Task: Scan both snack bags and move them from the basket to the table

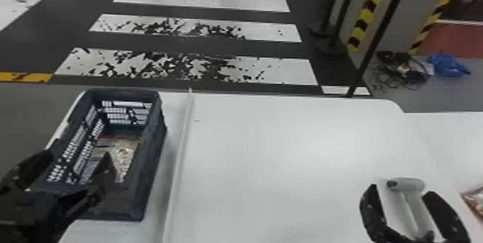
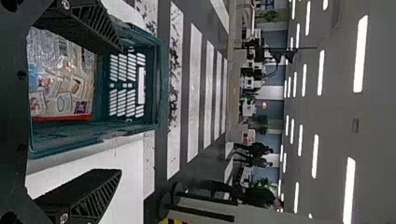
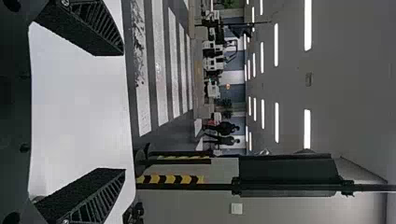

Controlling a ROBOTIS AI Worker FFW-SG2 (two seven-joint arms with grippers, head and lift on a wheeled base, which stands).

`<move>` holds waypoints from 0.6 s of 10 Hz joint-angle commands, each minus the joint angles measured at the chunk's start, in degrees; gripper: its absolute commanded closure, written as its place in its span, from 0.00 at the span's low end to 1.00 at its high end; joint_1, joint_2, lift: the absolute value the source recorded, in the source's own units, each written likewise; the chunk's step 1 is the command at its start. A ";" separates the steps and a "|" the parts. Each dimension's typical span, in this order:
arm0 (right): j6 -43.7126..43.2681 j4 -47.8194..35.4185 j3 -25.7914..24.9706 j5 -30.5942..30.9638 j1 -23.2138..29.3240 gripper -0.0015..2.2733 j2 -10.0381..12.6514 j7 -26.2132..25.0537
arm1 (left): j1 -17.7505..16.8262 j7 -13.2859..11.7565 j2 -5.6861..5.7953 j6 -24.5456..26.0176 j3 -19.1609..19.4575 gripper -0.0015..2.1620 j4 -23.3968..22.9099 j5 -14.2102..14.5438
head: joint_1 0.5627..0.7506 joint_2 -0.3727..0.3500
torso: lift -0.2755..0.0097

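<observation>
A shiny plastic snack bag with printed pictures and a red edge (image 1: 124, 156) is contained in the dark blue, slotted plastic basket (image 1: 154, 159), which is set on the white table (image 1: 273, 152). Over the basket's near end, the left gripper (image 1: 79, 155) is held with its fingers spread. The light grey handheld scanner (image 1: 409, 185) is framed by the right gripper (image 1: 400, 190), its fingers parted. Beyond it, a colourful packet (image 1: 476, 199) is cut off by the head view's right edge.
</observation>
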 commanded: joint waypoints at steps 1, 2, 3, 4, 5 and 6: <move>0.00 -0.03 0.39 0.22 -0.10 0.01 -0.16 0.00 | -4.08 0.00 0.17 8.08 2.63 0.04 0.19 3.25 | 0.70 0.46 | 0.62; 0.00 -0.03 0.39 0.40 -0.19 0.01 -0.42 0.00 | -6.19 0.00 0.17 11.42 3.69 0.04 0.45 4.21 | 0.70 0.47 | 0.62; 0.00 -0.11 0.48 0.40 -0.45 0.01 -0.86 0.00 | -7.68 0.00 0.17 13.71 4.48 0.04 0.54 5.00 | 0.70 0.50 | 0.62; 0.00 -0.11 0.48 0.31 -0.45 0.01 -1.12 0.00 | -9.53 -0.09 0.17 15.11 4.74 0.04 0.98 5.36 | 0.70 0.51 | 0.62; 0.00 -0.29 0.66 0.31 -0.45 0.01 -1.56 0.00 | -11.29 0.00 0.17 15.99 5.27 0.04 1.86 5.44 | 0.70 0.52 | 0.62; 0.00 -0.47 0.66 0.31 -0.37 0.01 -2.00 0.00 | -13.39 0.00 0.08 17.75 5.36 0.04 3.53 5.44 | 0.70 0.54 | 0.62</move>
